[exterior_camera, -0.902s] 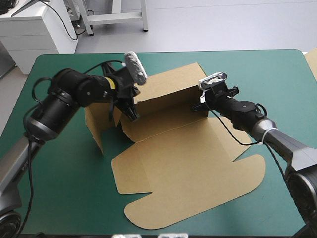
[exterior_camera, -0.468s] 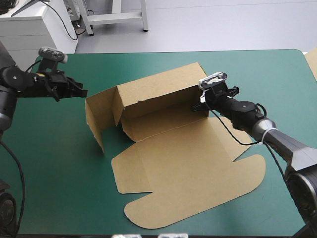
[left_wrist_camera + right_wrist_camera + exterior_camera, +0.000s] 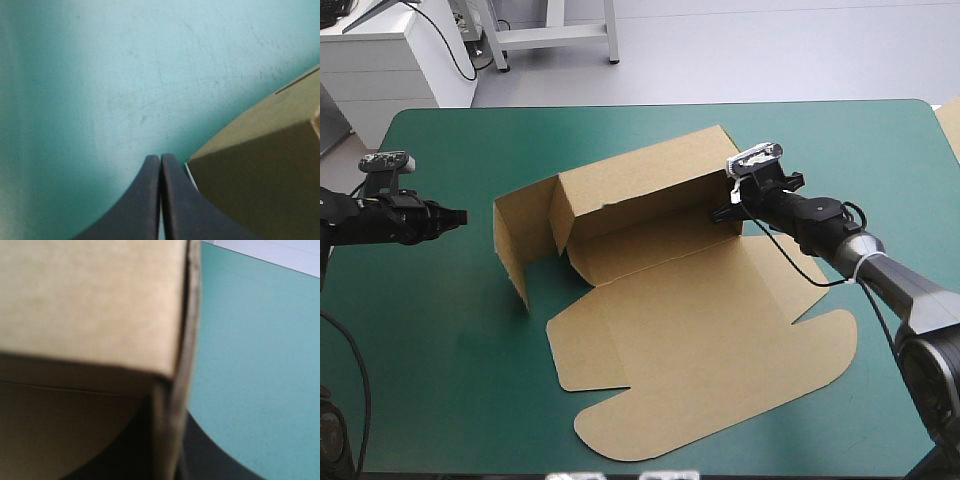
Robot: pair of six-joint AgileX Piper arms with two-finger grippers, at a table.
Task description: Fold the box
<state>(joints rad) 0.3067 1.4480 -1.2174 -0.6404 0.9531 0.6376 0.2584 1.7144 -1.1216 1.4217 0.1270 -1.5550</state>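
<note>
The left gripper (image 3: 456, 215), closed and empty, has drawn back left of the mid-table box (image 3: 660, 310), so its raised left wall (image 3: 510, 245) stands unheld while the right gripper (image 3: 724, 212) keeps pinching the right wall (image 3: 650, 205).

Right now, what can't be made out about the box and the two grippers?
1. High view: how the right gripper grips the box; its own wrist and the raised right wall hide the contact.
2. Right wrist view: that wall, close and blurred, fills most of it; the rest of the box is cut off.
3. Left wrist view: only one box corner shows beside the shut left gripper; the rest runs off the edge.
</note>
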